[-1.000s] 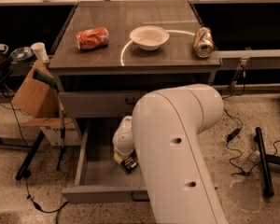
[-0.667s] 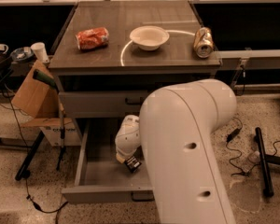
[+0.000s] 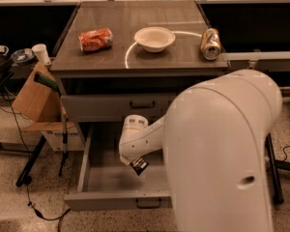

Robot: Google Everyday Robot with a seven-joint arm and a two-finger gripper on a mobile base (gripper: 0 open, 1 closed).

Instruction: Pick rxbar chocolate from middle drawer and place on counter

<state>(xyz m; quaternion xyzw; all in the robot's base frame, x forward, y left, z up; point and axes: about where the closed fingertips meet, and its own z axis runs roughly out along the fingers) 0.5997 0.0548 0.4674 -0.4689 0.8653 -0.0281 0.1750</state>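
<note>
The middle drawer [image 3: 104, 180] is pulled open below the counter [image 3: 183, 54], its front panel with a small dark handle nearest me. My gripper [image 3: 137, 162] hangs under the white wrist over the drawer's middle. It is shut on the rxbar chocolate [image 3: 140, 166], a small black bar with pale printing, held tilted just above the drawer floor. The big white arm link covers the drawer's right half.
On the counter lie a crushed orange can [image 3: 95, 39], a white bowl [image 3: 154, 37] and a second dented can [image 3: 210, 43]. The drawer above [image 3: 111, 105] is closed. A cardboard box [image 3: 31, 98], a dark stand [image 3: 48, 83] and cables are at the left.
The big arm link has swung right and grown in the view. The wrist and the black bar have shifted slightly right and up inside the drawer.
</note>
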